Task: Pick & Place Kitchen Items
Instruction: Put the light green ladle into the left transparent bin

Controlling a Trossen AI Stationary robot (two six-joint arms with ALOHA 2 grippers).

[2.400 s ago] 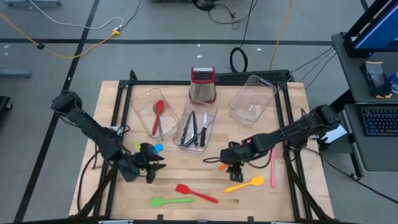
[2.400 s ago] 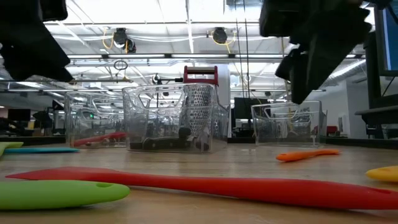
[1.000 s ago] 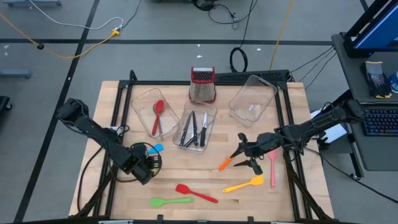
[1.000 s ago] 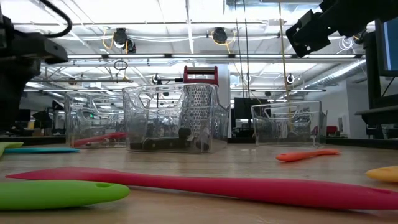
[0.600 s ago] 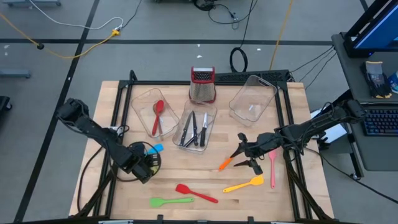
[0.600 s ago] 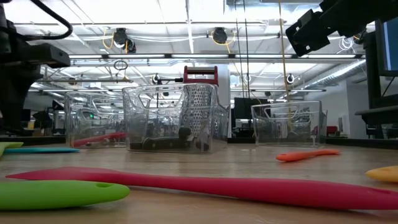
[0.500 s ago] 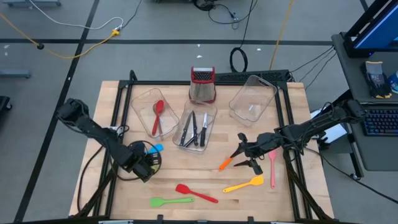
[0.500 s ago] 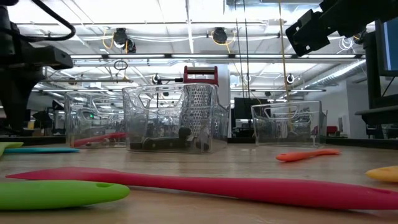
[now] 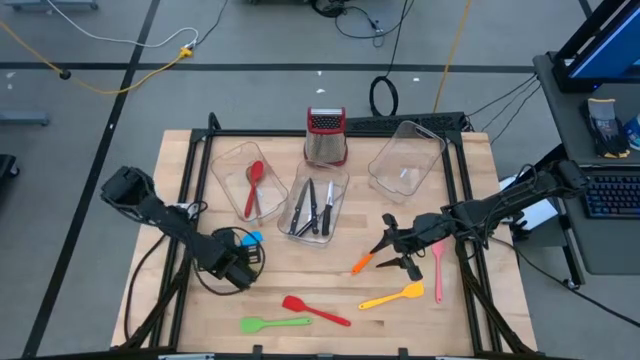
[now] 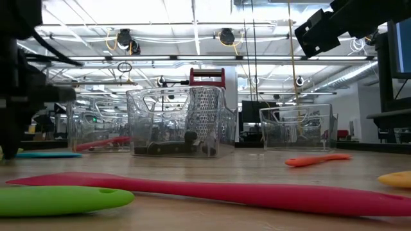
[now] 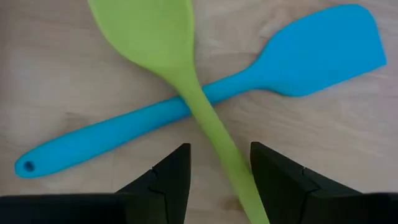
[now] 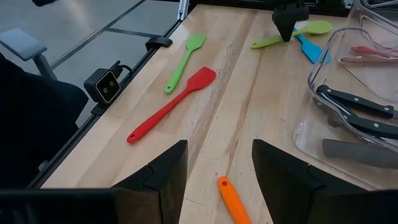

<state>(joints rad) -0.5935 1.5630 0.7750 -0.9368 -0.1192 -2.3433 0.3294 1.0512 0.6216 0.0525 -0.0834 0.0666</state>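
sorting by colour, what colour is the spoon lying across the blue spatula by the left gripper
Light green spoon, crossing over the blue silicone spatula; clearest in the left wrist view.

Robotics lab in open industrial hall: grey floor (image 9: 90, 130) with loose cables (image 9: 120, 60), ceiling ducts (image 10: 125, 38), wooden desk (image 9: 180, 150), keyboard (image 9: 612, 195) at frame right.
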